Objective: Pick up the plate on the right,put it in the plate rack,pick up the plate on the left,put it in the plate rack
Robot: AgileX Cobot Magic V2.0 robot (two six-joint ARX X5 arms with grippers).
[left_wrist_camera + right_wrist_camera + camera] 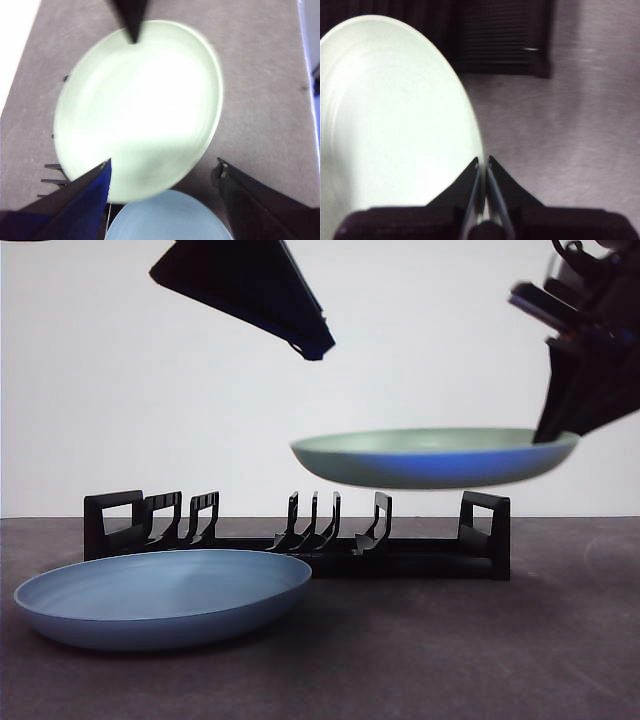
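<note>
1. Front view: the right gripper (pixel 560 435), coming in dark from the upper right, holds the green plate (pixel 435 457) by its right rim, nearly level in the air above the right half of the rack (pixel 300 540). The rack stands on the dark table (pixel 480 650), all its slots bare. The blue plate (pixel 163 597) lies flat on the table in front of the rack's left end. The left gripper (pixel 312 348) hangs high above, touching nothing.
2. Left wrist view: the left gripper (pixel 165 167) has its jaws spread wide, with nothing between them. Below it are the green plate (pixel 140 107) and the blue plate (pixel 167 217).
3. Right wrist view: the right gripper (pixel 483 162) has its jaws pinched tight on the green plate's (pixel 390 130) rim.
</note>
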